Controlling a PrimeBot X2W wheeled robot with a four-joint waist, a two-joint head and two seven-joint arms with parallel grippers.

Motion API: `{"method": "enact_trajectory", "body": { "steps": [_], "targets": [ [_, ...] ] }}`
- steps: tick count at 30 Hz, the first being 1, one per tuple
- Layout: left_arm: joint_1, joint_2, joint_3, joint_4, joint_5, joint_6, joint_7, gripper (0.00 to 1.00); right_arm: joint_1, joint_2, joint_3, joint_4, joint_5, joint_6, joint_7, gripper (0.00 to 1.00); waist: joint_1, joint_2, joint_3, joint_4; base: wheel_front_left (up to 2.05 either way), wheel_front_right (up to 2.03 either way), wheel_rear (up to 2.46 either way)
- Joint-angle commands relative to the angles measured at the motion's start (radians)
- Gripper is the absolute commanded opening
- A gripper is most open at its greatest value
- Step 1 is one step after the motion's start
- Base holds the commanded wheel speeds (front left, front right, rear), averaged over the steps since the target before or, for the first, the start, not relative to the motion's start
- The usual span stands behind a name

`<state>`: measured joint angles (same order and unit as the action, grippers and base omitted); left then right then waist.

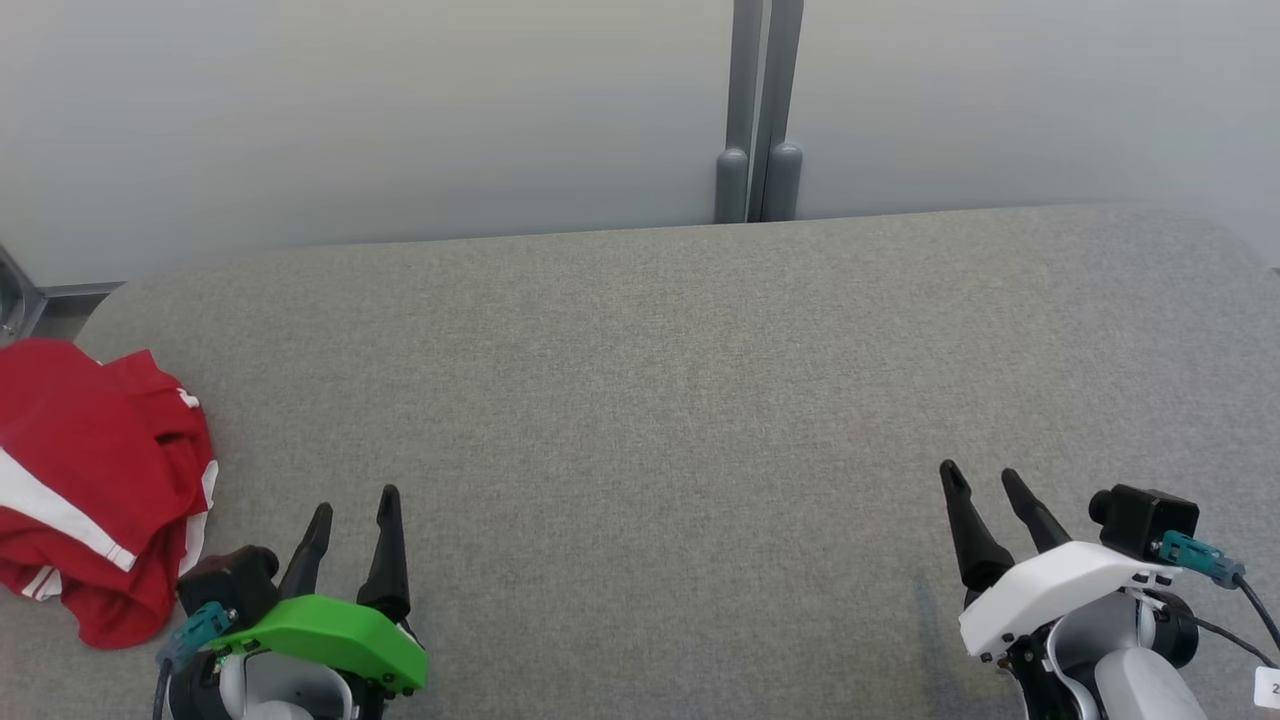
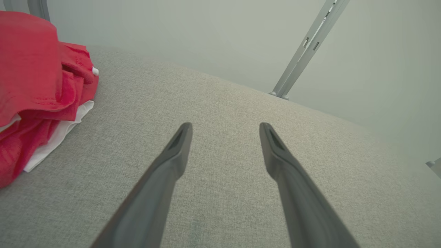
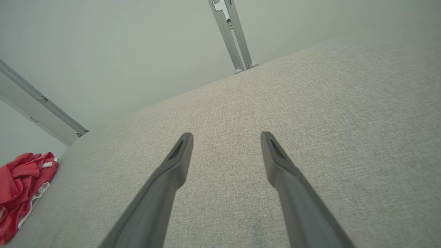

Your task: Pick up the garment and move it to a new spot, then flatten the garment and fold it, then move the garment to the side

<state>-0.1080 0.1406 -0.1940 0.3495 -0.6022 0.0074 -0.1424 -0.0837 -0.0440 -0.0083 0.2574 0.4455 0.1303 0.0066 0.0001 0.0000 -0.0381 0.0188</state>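
Gaping wide, left end effector (image 1: 355, 500) and right end effector (image 1: 978, 470) sit empty; garment (image 1: 90, 470) lies crumpled.

Garment (image 1: 90, 480): red, with white stripes and white edging.
Fabric-covered surface (image 1: 650, 400): light grey, finely heathered weave, uniform across.
Left gripper (image 1: 355, 500): black fingers (image 1: 387, 560); bright green cover (image 1: 320, 635); black camera housing (image 1: 232, 580) with teal plug (image 1: 195, 630).
Right gripper (image 1: 979, 472): black fingers (image 1: 968, 535); white cover (image 1: 1050, 590); black camera block (image 1: 1140, 520) with teal connector (image 1: 1195, 555) and black cable (image 1: 1255, 600); pale grey forearm shell (image 1: 1130, 690).
Wall panels (image 1: 350, 120): plain pale grey-white, unpatterned.
Posts (image 1: 758, 110): mid grey, plain.
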Motion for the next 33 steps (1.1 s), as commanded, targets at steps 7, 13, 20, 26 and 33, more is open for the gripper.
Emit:
{"method": "enact_trajectory", "body": {
  "steps": [7, 13, 20, 26, 33],
  "targets": [
    [-0.033, 0.020, -0.010, -0.004, 0.083, 0.004, -0.016, 1.00, -0.018, -0.010, 0.005, 0.001, -0.099, 0.000, -0.024, 1.00, 0.0000, 0.0000, -0.001, 0.006, 0.00, 0.00, 0.00],
    [-0.034, 0.022, -0.008, -0.006, 0.099, -0.004, -0.018, 1.00, -0.020, -0.009, 0.018, 0.002, -0.119, 0.000, -0.037, 1.00, 0.0000, 0.0000, 0.000, 0.008, 0.00, 0.00, 0.00],
    [-0.029, 0.028, -0.014, -0.009, 0.140, 0.004, -0.026, 1.00, -0.023, -0.013, 0.034, 0.001, -0.168, 0.000, -0.045, 1.00, 0.0000, 0.0000, -0.003, 0.008, 0.00, 0.00, 0.00],
    [-0.024, 0.032, -0.020, -0.012, 0.174, 0.012, -0.036, 1.00, -0.024, -0.014, 0.045, 0.002, -0.208, 0.000, -0.054, 1.00, 0.0000, 0.0000, -0.004, 0.009, 0.00, 0.00, 0.00],
    [-0.023, 0.029, -0.023, -0.012, 0.204, 0.019, -0.048, 1.00, -0.023, -0.012, 0.053, 0.009, -0.257, 0.000, -0.063, 1.00, 0.0000, 0.0000, -0.006, 0.012, 0.00, 0.00, 0.00]
  ]
}}
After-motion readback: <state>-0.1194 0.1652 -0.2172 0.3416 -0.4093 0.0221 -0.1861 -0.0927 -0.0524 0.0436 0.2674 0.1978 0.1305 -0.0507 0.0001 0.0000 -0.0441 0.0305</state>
